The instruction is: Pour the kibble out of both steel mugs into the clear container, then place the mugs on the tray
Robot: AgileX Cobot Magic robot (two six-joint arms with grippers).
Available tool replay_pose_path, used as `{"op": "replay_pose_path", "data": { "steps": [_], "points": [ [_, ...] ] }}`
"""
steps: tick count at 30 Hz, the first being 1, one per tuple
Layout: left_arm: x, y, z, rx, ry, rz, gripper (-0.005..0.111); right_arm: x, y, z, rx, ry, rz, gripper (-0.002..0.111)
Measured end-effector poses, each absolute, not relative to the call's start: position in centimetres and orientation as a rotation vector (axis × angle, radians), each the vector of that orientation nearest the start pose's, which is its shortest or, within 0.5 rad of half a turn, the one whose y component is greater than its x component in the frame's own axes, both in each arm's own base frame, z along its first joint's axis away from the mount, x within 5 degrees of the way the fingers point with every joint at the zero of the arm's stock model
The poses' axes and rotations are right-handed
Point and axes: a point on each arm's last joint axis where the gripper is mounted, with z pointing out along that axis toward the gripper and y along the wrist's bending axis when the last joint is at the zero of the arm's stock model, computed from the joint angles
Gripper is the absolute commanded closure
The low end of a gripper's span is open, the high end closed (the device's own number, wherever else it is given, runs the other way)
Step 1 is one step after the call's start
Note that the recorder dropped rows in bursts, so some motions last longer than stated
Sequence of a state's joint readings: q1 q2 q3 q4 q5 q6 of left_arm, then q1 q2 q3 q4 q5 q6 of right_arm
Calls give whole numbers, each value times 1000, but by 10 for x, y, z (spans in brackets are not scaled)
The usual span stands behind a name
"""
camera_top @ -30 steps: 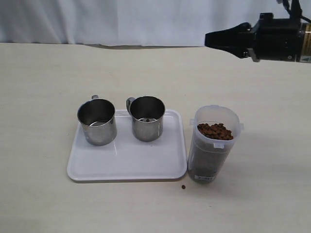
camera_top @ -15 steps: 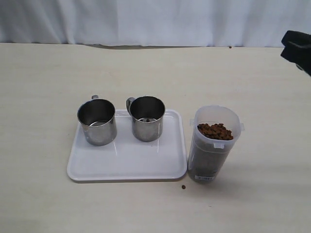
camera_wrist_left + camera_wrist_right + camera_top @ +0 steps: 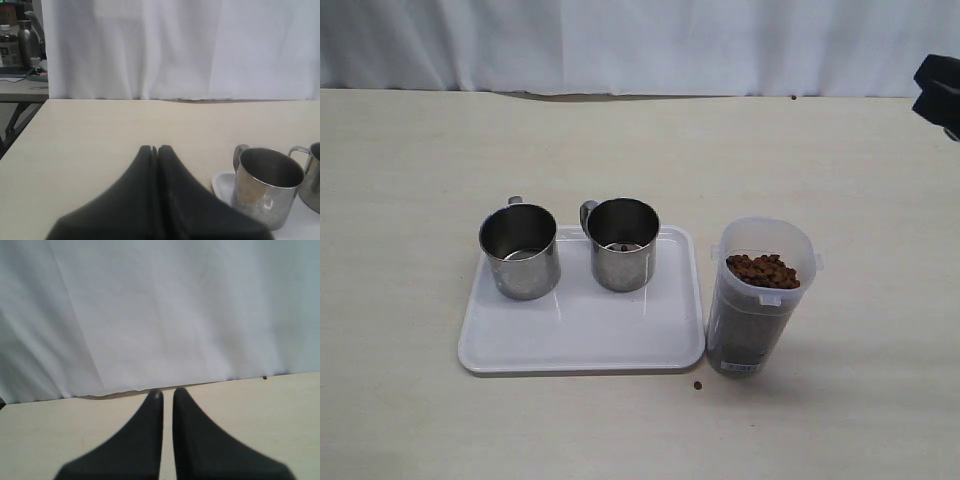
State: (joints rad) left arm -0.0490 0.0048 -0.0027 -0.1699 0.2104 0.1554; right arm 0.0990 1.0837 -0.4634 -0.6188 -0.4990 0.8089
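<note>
We hold our right gripper [image 3: 165,393] clenched and empty over the table's [image 3: 420,150] far right. Our left gripper [image 3: 154,149], pressed together and empty, is near the left mug [image 3: 265,187]. That and the right mug [image 3: 622,243] stand upright on the tray [image 3: 620,345], and kibble [image 3: 763,270] sits in the container [image 3: 745,335] just beside it.

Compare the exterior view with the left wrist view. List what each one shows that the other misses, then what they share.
Only the exterior view: the clear container with kibble inside, standing on the table beside the tray, and one stray pellet on the table in front of it.
Only the left wrist view: the left gripper, shut and empty, and a side table with bottles in the background.
Both: the near steel mug and the far steel mug, upright on the tray, plus the table and the white curtain.
</note>
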Motion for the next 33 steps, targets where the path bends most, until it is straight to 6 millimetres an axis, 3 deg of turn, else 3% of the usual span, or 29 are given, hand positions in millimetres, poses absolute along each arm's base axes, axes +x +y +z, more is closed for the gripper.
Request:
{"op": "replay_pose_path", "data": {
  "steps": [10,14,18,23,28,33],
  "points": [
    [56,-6,195,59,1693,-75,107,208,35,265,6,1818,406,103],
    [56,-6,195,59,1693,-75,107,173,18,270,104,1845,273,103],
    [56,-6,195,59,1693,-75,107,126,9,270,71,1739,180,103],
    [56,-6,195,59,1693,-75,107,81,5,251,32,1573,127,103],
    [56,-6,195,59,1693,-75,107,60,2,219,49,1485,91,103],
    [56,-6,195,59,1691,-75,107,56,-2,213,97,1496,64,103]
  ]
}}
